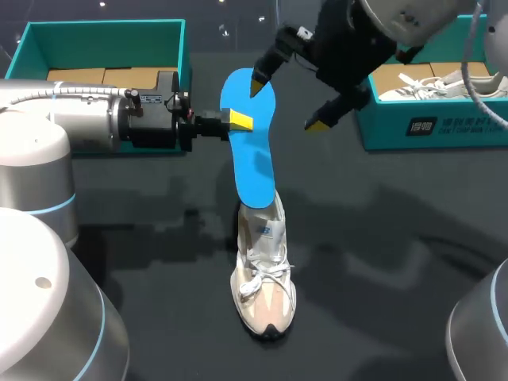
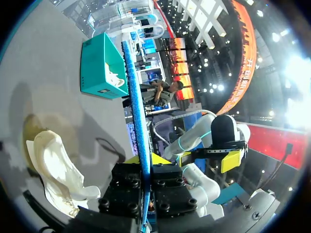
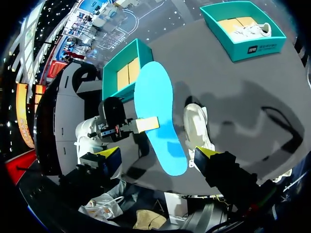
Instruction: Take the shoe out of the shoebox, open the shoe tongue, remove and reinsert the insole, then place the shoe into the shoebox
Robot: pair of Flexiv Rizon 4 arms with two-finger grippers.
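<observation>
Left arm [image 1: 87, 119] comes in level from the left side. Left claw [image 1: 238, 121] [image 2: 145, 160] is clenched on the blue insole [image 1: 252, 159] [image 2: 136, 97] [image 3: 158, 107], gripping one long edge about a third of the way down from the far end. One yellow tip lies flat on the blue face.

Insole: held above the bench [image 1: 381, 238], long axis running away from the robot. In the head view its near end overlaps the heel opening of the shoe [image 1: 266, 278] [image 2: 53, 165] [image 3: 197, 124]; contact there cannot be told.

Right claw [image 1: 287, 103] [image 3: 160, 154]: released, fingers spread wide. One tip sits over the insole's far end and the other is off to its right side, apart from it. Touch at the first tip cannot be told.

Shoe: upright on its sole mid-bench, toe toward the robot, laces showing. It is well apart from both boxes, with dark bench surface on either side of it.

Containers:
- Left shoebox [image 1: 103, 30], teal, at the far left corner, with a cardboard liner [image 1: 111, 77] inside. The left arm passes in front of its near wall.
- Right shoebox [image 1: 405, 127] [image 3: 252, 48], teal, at the far right, holds a second shoe [image 1: 444, 83], which is white. The right arm hangs over its left end.
</observation>
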